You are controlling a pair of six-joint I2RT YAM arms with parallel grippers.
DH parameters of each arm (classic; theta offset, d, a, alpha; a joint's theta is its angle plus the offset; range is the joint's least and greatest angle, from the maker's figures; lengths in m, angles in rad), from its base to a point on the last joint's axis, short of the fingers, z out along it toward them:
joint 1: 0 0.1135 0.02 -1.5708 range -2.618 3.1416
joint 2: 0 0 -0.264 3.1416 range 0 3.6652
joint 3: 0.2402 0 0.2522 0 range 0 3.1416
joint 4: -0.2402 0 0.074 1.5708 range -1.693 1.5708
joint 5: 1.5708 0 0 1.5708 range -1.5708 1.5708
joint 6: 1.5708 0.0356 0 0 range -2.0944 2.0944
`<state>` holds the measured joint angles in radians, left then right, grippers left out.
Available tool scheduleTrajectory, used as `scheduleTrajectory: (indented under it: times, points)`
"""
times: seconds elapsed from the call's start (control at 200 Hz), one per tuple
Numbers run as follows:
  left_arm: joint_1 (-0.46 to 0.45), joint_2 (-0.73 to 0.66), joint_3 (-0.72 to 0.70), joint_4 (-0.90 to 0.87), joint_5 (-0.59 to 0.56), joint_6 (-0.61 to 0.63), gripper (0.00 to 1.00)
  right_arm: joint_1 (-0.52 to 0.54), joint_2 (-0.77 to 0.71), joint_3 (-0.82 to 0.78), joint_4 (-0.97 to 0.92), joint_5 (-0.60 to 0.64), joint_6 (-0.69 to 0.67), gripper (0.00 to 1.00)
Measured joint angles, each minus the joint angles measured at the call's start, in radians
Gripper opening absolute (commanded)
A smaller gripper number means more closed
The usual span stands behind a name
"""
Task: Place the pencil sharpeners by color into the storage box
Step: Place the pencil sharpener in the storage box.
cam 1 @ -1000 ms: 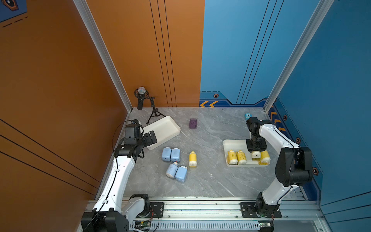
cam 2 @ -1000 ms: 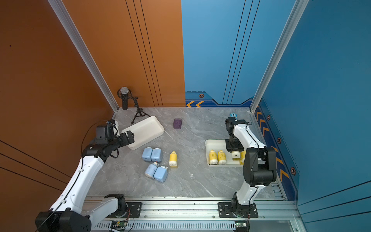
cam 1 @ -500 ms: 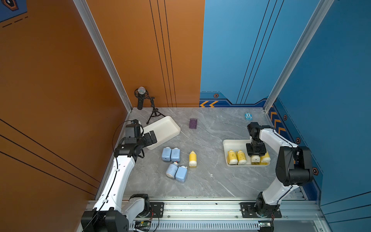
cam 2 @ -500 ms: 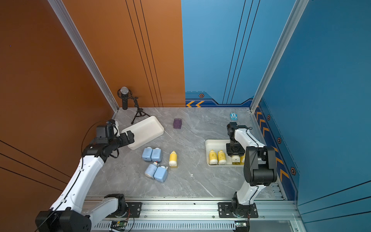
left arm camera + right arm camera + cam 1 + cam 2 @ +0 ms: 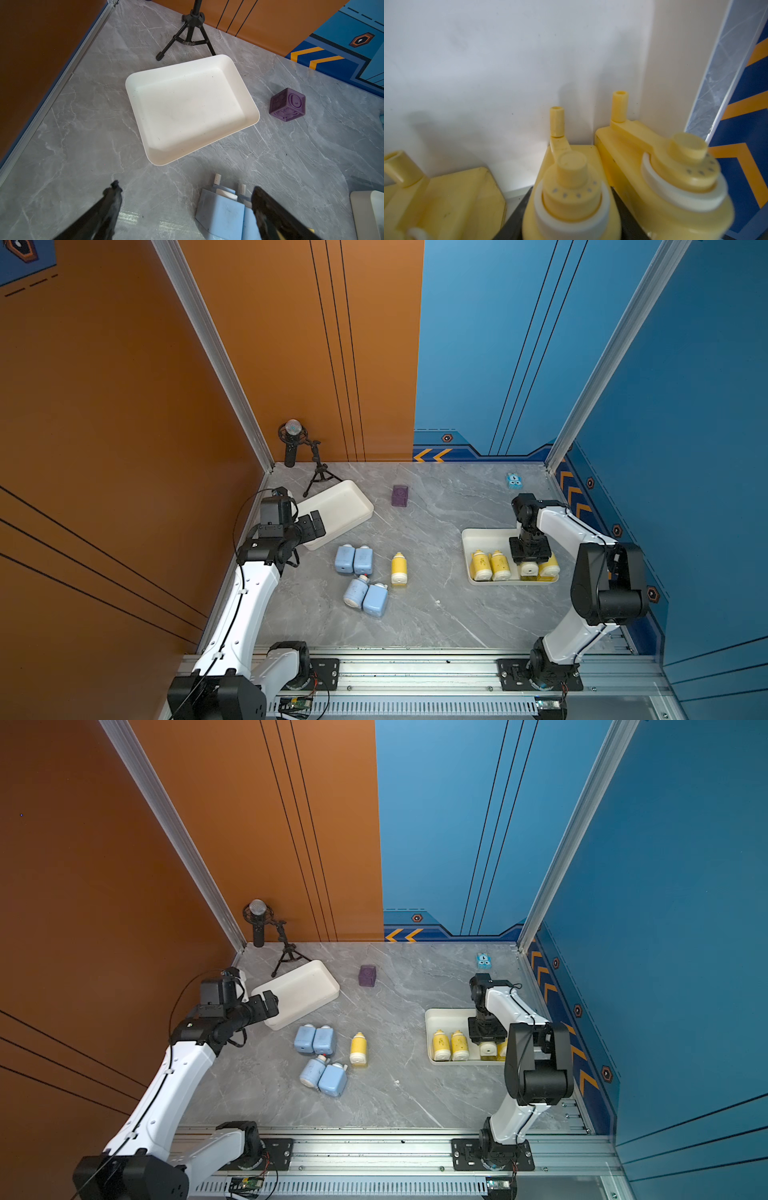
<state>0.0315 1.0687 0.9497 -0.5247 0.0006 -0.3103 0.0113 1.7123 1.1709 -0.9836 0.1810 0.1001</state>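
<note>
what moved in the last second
The right gripper, shut on a yellow rounded plastic pencil sharpener, came down into the white rectangular tray, beside its three yellow neighbours. Nothing was let go. The left gripper, four light blue sharpeners and lone yellow one stayed put.

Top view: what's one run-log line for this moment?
left gripper open | right gripper shut on yellow plastic pencil sharpener in white rectangular tray | four light-blue sharpeners unsorted

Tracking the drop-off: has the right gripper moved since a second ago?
Yes: the right gripper shifted toward the near rim of the storage box, carrying the yellow sharpener.
</note>
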Motion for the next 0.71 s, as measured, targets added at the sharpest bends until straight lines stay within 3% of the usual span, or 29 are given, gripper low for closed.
scheduleTrajectory:
  times: [0.706]
  points:
    - [0.000,0.000,0.000,0.000,0.000,0.000,0.98,0.034,0.035,0.004,-0.022,0.084,0.000,0.56]
